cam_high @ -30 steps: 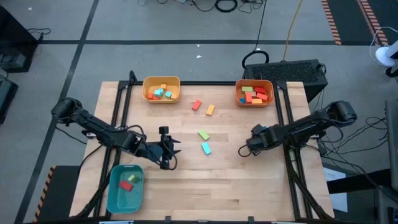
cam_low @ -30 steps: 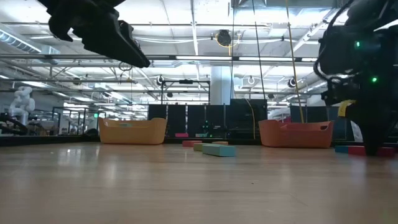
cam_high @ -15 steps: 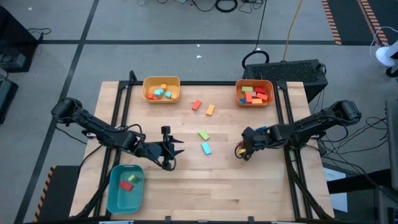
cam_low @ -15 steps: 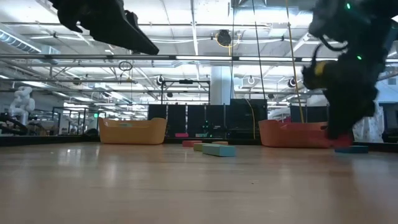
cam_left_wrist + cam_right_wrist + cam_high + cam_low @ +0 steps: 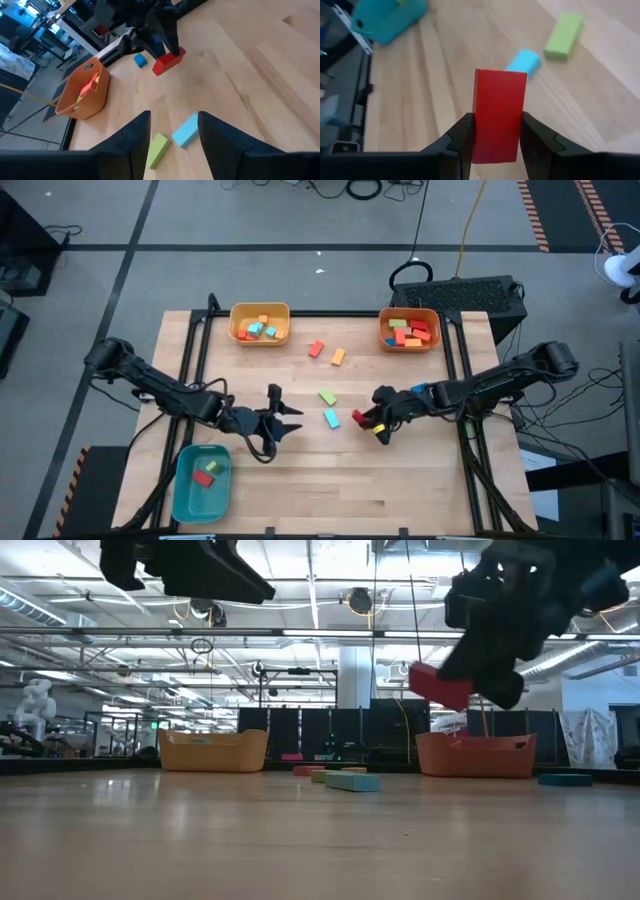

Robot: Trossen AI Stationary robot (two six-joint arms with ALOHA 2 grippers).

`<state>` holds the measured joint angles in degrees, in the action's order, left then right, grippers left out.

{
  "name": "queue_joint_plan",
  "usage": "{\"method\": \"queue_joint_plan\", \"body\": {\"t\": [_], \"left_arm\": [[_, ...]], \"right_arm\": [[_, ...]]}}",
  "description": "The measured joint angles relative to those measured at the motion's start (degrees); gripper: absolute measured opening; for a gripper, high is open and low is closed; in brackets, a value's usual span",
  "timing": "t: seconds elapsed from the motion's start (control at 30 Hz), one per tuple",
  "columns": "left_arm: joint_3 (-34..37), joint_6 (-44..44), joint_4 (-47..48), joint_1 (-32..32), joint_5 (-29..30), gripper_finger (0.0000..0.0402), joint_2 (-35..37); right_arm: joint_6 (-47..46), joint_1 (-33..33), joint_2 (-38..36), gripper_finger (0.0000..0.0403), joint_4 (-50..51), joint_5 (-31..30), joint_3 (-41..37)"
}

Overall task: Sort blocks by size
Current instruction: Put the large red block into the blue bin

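My right gripper (image 5: 372, 423) hangs over the table's middle right, shut on a red block (image 5: 499, 110), which also shows in the low view (image 5: 438, 687). My left gripper (image 5: 285, 420) hovers open above the middle left, with nothing between its fingers (image 5: 173, 117). A green block (image 5: 327, 396) and a light blue block (image 5: 331, 418) lie flat between the two grippers. A red block (image 5: 316, 349) and an orange block (image 5: 338, 357) lie farther back. A small blue block (image 5: 140, 60) rests on the wood beyond the right gripper. My right gripper pinches the red block by its two long sides (image 5: 479, 135), near its back end, between the two fingers (image 5: 460, 140). The fingers come slanting down from the table's right and lie along the block, which sticks out ahead of them. It is lifted clear of the table and tilted.
A yellow bin (image 5: 259, 308) with several blocks stands at the back left, and an orange bin (image 5: 409, 313) with several blocks at the back right. A teal bin (image 5: 186, 498) at the near left holds a red and a green block. Bare wood lies toward the near edge.
My right gripper has gone toward the table's left and up and has tipped from pointing down to slanting forward. The red block it holds has come off the table and now hangs clear. My left gripper has rolled a little and moved slightly up and toward the table's middle.
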<state>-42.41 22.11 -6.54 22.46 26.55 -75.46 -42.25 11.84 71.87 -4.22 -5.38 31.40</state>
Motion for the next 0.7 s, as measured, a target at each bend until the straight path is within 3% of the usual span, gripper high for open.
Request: {"method": "queue_joint_plan", "body": {"t": [0.27,0.57,0.7], "left_arm": [[0.0,1.3,-5.8,0.0,0.4,0.0175,-5.0],[-0.3,0.9,-10.0,-2.4,-1.9,0.0301,-8.6],[-0.4,1.2,-10.8,-3.4,-5.0,0.0329,-8.5]], "right_arm": [[3.0,-2.3,5.8,0.0116,-2.3,4.2,3.3],[11.2,-3.7,15.7,0.0116,-2.5,10.3,15.0],[14.4,-4.4,19.8,0.0116,-2.5,13.2,20.5]]}}
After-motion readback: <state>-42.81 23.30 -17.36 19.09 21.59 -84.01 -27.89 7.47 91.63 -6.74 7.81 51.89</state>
